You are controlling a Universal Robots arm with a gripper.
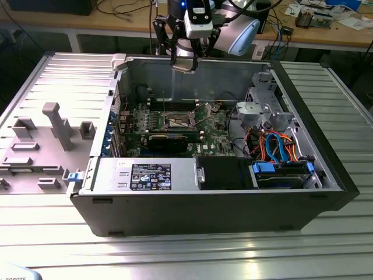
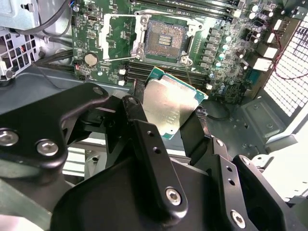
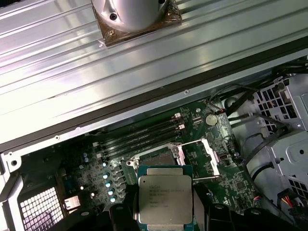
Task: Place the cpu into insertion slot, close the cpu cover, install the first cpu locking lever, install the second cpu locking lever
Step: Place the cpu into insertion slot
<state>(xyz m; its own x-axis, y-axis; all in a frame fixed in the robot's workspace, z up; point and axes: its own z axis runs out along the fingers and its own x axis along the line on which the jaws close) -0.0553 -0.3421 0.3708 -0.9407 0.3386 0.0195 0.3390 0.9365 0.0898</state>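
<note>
Between my fingers, clamped by its edges, sits the cpu (image 2: 169,102), silver top up in both wrist views; my end effector (image 1: 185,65) grips it firmly and hangs above the open computer case (image 1: 204,213), well clear of the board. Below it the insertion slot (image 2: 166,41) lies bare, its dark centre showing; the cpu cover (image 2: 120,36) is folded back flat beside the slot, so the way in looks open. By my judgement nothing of the task is finished: the chip is not seated, the cover is not closed, and both locking steps are left. The green board (image 1: 215,131) lies on the case floor, with a drive cage and orange and blue cables (image 1: 274,146) toward the exterior view's right; the case rests on a ribbed metal table (image 1: 175,251), a grey fixture tray (image 1: 41,140) beside it; behind stands a wooden table (image 1: 326,29) strewn with cables.
</note>
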